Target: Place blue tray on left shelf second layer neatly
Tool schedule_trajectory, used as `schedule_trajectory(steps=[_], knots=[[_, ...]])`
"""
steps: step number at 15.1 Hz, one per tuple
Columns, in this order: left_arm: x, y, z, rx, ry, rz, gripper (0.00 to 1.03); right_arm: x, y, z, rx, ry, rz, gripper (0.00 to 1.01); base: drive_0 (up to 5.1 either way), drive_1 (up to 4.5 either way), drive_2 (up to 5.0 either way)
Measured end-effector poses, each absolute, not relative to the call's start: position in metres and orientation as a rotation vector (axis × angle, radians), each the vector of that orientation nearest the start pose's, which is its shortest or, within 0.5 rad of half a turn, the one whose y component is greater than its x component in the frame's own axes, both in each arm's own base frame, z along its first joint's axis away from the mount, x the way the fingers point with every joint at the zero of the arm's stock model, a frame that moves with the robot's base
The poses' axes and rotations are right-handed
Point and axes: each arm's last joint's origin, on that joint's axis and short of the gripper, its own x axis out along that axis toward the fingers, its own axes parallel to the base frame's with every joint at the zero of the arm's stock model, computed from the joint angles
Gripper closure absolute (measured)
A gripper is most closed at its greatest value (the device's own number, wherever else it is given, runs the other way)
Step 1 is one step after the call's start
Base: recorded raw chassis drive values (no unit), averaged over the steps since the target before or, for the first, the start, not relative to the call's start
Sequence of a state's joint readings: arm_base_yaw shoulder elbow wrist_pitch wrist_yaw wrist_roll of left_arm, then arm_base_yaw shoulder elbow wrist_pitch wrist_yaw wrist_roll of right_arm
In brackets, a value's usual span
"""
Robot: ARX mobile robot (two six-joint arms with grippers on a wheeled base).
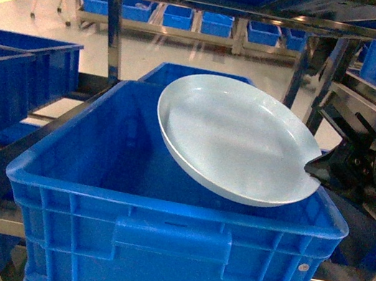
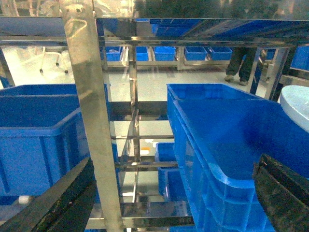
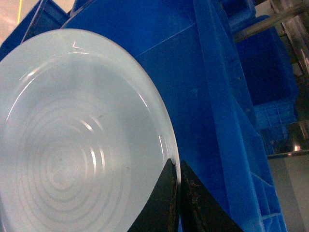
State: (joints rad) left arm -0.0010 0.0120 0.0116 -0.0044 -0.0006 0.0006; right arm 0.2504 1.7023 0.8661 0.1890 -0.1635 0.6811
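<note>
- The right gripper's (image 3: 175, 193) fingers (image 3: 161, 203) are clamped on the rim of the blue tray (image 1: 236, 138).
- The tray hangs tilted over the big blue crate (image 1: 154, 251).
- The left gripper's (image 2: 169, 203) fingers (image 2: 58, 203) stand wide apart, holding nothing, beside a steel shelf post (image 2: 94, 125).

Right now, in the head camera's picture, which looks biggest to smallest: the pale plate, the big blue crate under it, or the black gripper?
1. Big blue crate
2. Pale plate
3. Black gripper, partly cut off at the picture's edge

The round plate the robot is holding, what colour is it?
Pale sky blue; the blue tray shows best in the head view.
</note>
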Motion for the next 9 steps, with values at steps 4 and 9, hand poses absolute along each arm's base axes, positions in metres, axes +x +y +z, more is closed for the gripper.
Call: schedule_trajectory(steps=[4, 9], knots=[[0.098, 0.000, 0.166, 0.001, 0.004, 0.000, 0.05, 0.331, 0.102, 0.166, 0.652, 0.748, 0.143, 0.99, 0.0, 0.00, 0.0], [0.098, 0.000, 0.166, 0.001, 0.004, 0.000, 0.05, 0.333, 0.121, 0.165, 0.614, 0.666, 0.129, 0.63, 0.0, 0.00, 0.0]])
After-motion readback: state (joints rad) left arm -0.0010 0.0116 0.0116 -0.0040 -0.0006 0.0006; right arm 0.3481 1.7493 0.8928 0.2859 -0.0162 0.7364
